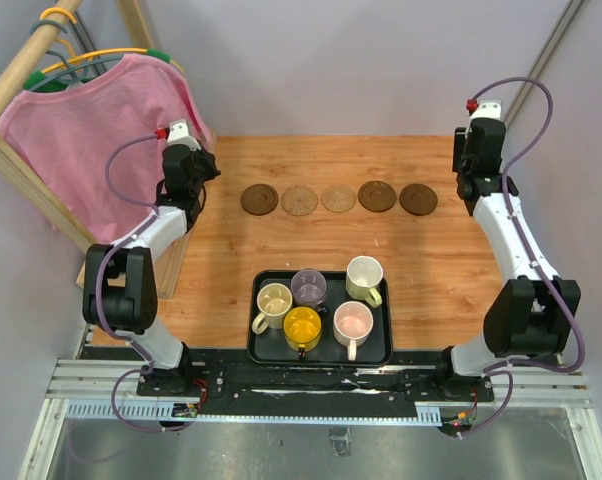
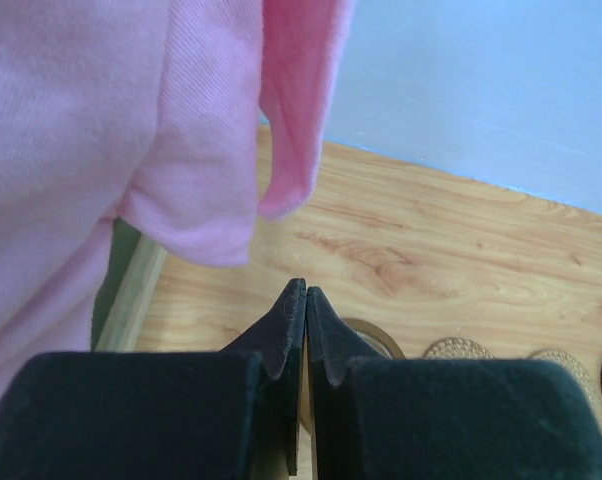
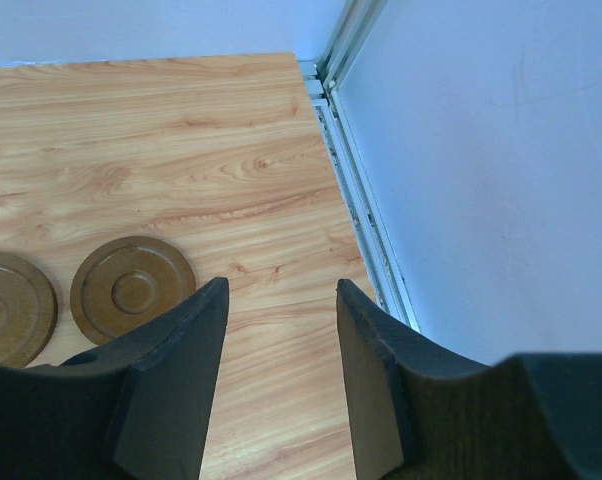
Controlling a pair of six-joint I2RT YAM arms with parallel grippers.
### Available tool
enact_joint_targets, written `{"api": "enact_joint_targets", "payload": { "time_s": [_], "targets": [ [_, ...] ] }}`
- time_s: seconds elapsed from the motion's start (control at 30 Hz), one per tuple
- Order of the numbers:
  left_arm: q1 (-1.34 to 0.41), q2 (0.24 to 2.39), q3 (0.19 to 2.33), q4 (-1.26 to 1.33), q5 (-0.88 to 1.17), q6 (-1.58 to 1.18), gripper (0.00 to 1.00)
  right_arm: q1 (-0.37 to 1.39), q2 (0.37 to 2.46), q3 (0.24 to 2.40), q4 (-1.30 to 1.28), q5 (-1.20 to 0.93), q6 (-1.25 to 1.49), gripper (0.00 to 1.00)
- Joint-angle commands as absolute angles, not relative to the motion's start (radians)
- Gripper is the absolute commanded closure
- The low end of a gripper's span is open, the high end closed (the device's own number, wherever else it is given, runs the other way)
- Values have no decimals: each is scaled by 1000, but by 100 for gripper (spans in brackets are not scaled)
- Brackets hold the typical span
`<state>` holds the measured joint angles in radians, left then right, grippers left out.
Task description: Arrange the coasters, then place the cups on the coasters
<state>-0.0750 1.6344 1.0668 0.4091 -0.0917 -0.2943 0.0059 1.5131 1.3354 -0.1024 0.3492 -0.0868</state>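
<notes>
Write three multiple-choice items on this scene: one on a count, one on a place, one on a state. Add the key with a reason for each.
1. How many coasters lie in the row?
A. three
B. four
C. five

2. Where do the cups stand?
A. on the coasters
B. in the tray
C. on bare wood

3. How is the left tool?
A. shut, empty
B. wide open
C. shut on a coaster

Key: 1 C, five discs line up in the top view; 2 B, all five stand inside the tray; 3 A, it is closed on nothing.
</notes>
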Motion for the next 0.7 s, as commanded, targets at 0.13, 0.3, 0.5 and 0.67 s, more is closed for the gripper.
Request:
{"api": "enact_joint_targets", "payload": {
  "time_s": [0.13,0.3,0.5,0.67],
  "targets": [
    [-69,1510,996,405,5,-289,91,0,1417,1308,-143,346,-66,53],
    [-70,1427,926,406,31,-267,86,-2,1385,1316,-222,311,-3,31],
    [-87,1331,844,411,52,-271,81,0,1307,1244,-267,171,69,1],
    [-182,1290,810,404,21,-252,66,0,1252,1177,-339,26,114,1]
  ]
}}
